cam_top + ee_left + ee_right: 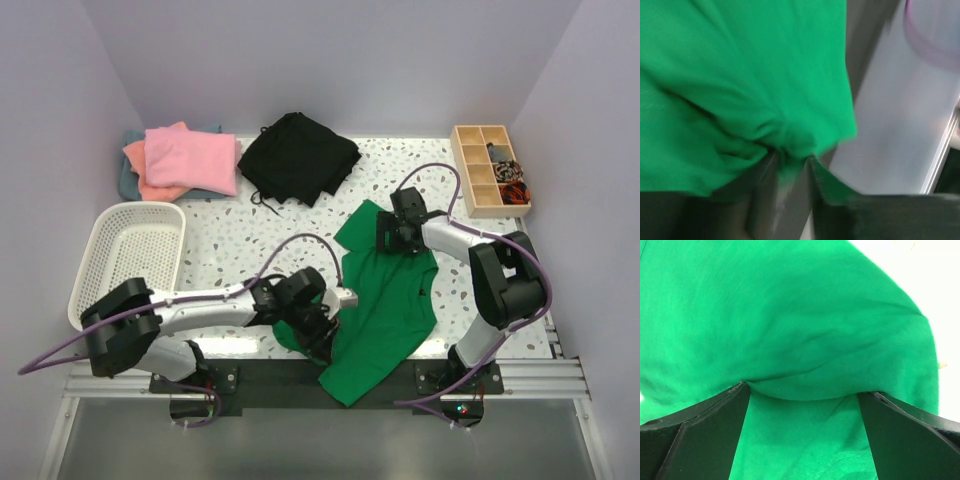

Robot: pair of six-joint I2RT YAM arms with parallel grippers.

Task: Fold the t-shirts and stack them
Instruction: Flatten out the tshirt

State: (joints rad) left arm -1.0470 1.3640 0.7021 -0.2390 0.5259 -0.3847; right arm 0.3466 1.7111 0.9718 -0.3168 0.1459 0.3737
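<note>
A bright green t-shirt (pixel 390 300) lies crumpled at the front centre-right of the table, and its lower end hangs over the near edge. My left gripper (pixel 325 335) is partly open and opening, letting go of the cloth at the shirt's left side; the left wrist view shows the green cloth (pixel 740 75) just beyond the parted jaws (pixel 792 160), blurred. My right gripper (pixel 393 238) is at the shirt's far end, open wide. In the right wrist view a fold of green cloth (pixel 790 315) runs between the spread fingers (pixel 802 395). Folded pink (pixel 190 160), salmon-orange (pixel 135 158) and grey-teal (pixel 125 182) shirts are stacked at the back left.
A black garment (pixel 298 158) lies at the back centre. A white mesh basket (pixel 130 255) stands at the left. A wooden compartment box (pixel 490 183) with small items sits at the back right. The metal rail (pixel 540 375) runs along the near edge.
</note>
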